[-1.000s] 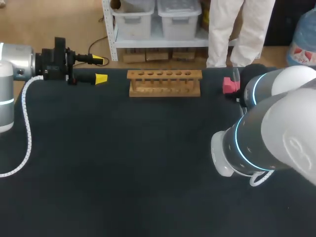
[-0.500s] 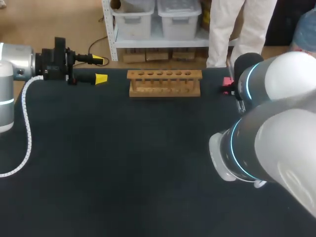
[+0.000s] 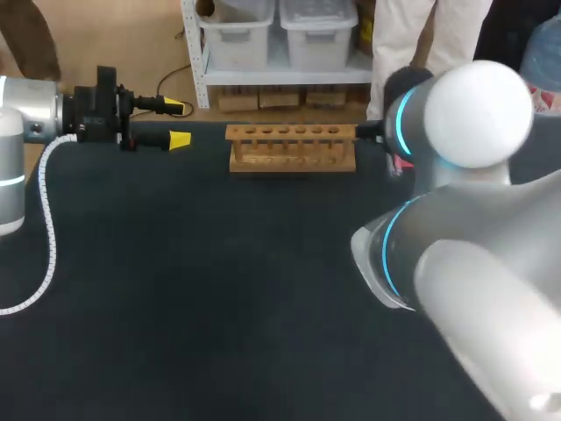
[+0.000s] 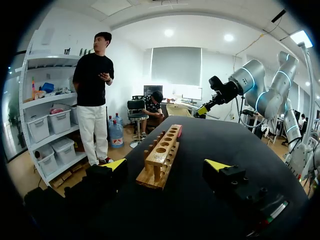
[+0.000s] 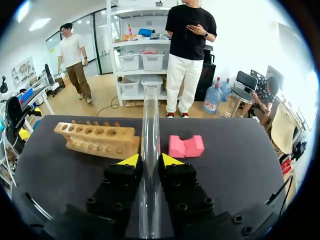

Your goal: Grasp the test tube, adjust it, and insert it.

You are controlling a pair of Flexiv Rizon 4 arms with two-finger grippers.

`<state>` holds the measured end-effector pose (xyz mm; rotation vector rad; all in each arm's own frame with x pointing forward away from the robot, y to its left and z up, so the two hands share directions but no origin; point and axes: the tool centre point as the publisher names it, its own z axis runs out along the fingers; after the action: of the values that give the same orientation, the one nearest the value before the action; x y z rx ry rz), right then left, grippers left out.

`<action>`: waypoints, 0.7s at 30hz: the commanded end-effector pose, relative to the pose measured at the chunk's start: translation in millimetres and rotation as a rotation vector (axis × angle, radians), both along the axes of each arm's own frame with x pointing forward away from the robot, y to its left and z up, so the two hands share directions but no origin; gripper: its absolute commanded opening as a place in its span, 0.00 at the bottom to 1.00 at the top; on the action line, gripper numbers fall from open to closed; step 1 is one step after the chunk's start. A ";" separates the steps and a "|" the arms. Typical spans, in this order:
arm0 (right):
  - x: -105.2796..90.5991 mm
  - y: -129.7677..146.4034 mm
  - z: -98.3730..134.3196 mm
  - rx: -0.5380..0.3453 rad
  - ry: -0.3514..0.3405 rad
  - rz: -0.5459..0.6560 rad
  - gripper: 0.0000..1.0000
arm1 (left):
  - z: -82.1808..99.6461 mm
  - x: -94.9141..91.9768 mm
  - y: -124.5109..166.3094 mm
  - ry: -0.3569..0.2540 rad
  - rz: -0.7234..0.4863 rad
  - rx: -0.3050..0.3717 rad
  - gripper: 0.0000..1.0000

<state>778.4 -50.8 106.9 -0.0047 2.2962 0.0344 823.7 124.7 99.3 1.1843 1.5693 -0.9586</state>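
Right fingers [image 5: 131, 160] clamp test tube [image 5: 149, 125], left fingers [image 4: 116, 165] wide apart, right arm [image 3: 473, 219] hides tube in head view

One test tube [image 5: 149, 130], one wooden rack [image 3: 293, 158], one pink block [image 5: 186, 146].

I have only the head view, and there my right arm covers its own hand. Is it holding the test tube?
Observer: Yes. The right wrist view shows the right hand shut on the test tube, which lies along the fingers and sticks out ahead of them.
Operator: What is the pink thing behind my arm? I see only a bit.
Observer: A pink block. It lies on the table ahead of that hand, apart from the wooden rack.
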 end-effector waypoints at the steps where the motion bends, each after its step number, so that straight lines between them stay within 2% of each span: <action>1: 22.2 18.1 -8.4 -0.017 -0.007 -0.021 0.00 | -1.2 0.1 0.3 -0.003 -0.001 -0.002 1.00; 12: 39.7 52.0 -19.4 0.004 -0.005 -0.011 0.00 | -1.2 0.1 0.3 -0.003 -0.001 -0.002 1.00; 21: 41.2 71.1 -26.6 0.014 0.013 -0.039 0.00 | -1.2 0.1 0.3 -0.003 -0.001 -0.002 1.00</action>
<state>818.6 14.3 80.8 0.0373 2.3080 0.0459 823.7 124.7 99.3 1.1843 1.5693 -0.9586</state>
